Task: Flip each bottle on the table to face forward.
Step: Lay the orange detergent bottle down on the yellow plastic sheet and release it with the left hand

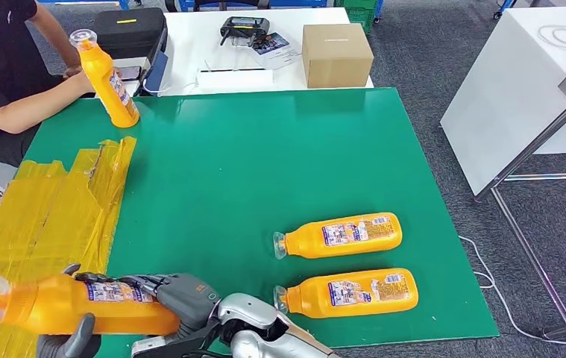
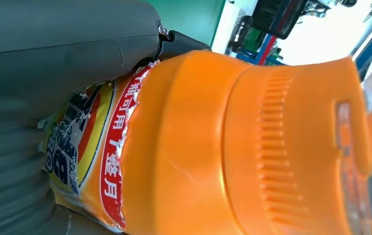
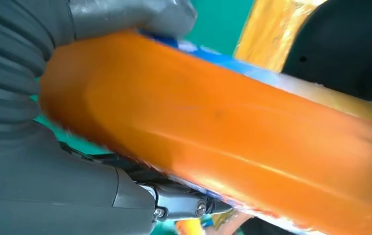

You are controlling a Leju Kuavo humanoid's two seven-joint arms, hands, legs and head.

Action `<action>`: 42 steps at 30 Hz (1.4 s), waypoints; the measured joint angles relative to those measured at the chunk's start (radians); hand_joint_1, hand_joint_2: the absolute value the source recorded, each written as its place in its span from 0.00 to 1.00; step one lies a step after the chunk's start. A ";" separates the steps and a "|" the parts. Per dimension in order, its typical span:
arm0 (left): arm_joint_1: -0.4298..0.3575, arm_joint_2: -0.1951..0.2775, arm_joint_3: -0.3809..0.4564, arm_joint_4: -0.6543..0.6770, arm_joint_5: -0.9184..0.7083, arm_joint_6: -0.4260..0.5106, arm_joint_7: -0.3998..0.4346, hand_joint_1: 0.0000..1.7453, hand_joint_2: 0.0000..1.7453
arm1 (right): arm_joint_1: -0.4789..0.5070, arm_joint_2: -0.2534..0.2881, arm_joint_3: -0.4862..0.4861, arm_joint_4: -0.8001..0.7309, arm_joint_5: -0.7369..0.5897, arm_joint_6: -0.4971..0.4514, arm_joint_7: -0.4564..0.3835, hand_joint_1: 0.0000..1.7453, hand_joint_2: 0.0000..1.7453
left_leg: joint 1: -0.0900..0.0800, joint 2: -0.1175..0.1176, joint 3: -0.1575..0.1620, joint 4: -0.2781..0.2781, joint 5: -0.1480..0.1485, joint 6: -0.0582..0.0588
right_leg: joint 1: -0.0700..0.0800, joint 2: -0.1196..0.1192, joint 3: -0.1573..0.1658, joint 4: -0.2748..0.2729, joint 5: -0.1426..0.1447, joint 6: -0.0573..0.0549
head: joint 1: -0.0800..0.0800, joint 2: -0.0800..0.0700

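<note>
Nearest: held bottle point(image 1: 78, 306) was off the table at the robot's near-left, above the yellow taped patch point(image 1: 48, 216). Long axis ran roughly side to side, clear cap end toward the robot's left, base toward the middle. Right hand point(image 1: 171, 294) had reached across and was clamped around the base half, dark fingers over the label. Left hand point(image 1: 71, 341) sat under the cap half, grey thumb up against the body. I read that as both hands on one bottle, likely a roll or hand-over about the long axis.

Left wrist view added the torn label edge, the ribbed shoulder and the cap, with the left hand pressed on the label end. Right wrist view showed plain orange wall in the grip, no print on that side. Head view couldn't settle which face pointed forward.

Further out on the green table point(image 1: 265, 164), to the robot's right: near bottle point(image 1: 350, 292) and far bottle point(image 1: 343, 235), both lying flat, parallel, caps left, labels up, apart from each other. The right arm was nearer to them.

Far-left corner: a person held a fourth bottle point(image 1: 108, 78), tilted, cap up.
</note>
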 joint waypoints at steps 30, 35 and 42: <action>-0.044 0.001 0.178 -0.118 -1.323 1.102 -0.361 1.00 1.00 | 0.254 -0.180 -0.231 -0.527 0.323 -0.160 -0.004 0.00 0.00 | 0.000 0.000 0.000 0.000 0.000 0.000 | 0.000 0.000 -0.001 0.000 0.000 0.000 | 0.000 0.000; -0.046 0.002 0.165 -0.055 -1.569 1.184 -0.315 1.00 1.00 | 0.256 -0.197 -0.231 -0.537 0.315 -0.160 0.002 0.00 0.00 | 0.000 0.000 0.000 0.000 0.000 0.000 | 0.000 0.000 -0.001 0.000 0.000 0.000 | 0.000 0.000; -0.054 0.021 0.116 0.090 -1.687 1.213 -0.281 1.00 1.00 | 0.256 -0.212 -0.231 -0.537 0.302 -0.155 0.004 0.00 0.00 | 0.000 0.000 0.000 0.000 0.000 0.000 | 0.000 0.000 -0.001 0.000 0.000 0.000 | 0.000 0.000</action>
